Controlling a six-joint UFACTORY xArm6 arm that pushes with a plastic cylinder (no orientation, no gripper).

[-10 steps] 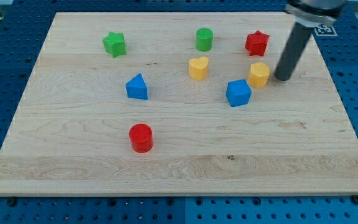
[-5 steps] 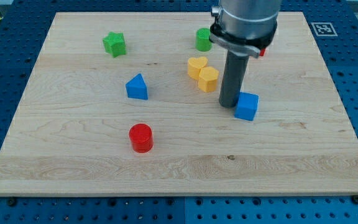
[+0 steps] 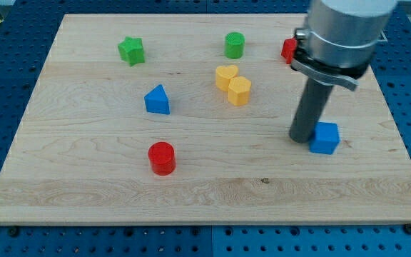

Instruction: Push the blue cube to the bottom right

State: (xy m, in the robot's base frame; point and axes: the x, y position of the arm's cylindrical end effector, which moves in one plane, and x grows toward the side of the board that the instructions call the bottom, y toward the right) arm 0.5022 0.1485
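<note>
Just to the view's right of my tip [image 3: 302, 137] sits the blue cube [image 3: 325, 138], touching the rod's lower end on its left face. I carry no claw, only this straight dark rod, so nothing is being grasped; the tip rests on the wooden surface [image 3: 84, 193] and presses against the cube's side. The cube lies in the right half of the surface, a little below the middle.

Up and to the left of my tip, the yellow heart [image 3: 225, 76] and the yellow hexagon block [image 3: 239, 91] stand touching each other. Farther up, near the top edge, is the green cylinder [image 3: 234, 45], and the red block [image 3: 288, 49] shows partly behind my arm. Well to the left of my tip are the blue triangle block [image 3: 157, 100], the red cylinder [image 3: 161, 158] and the green star [image 3: 130, 51].
</note>
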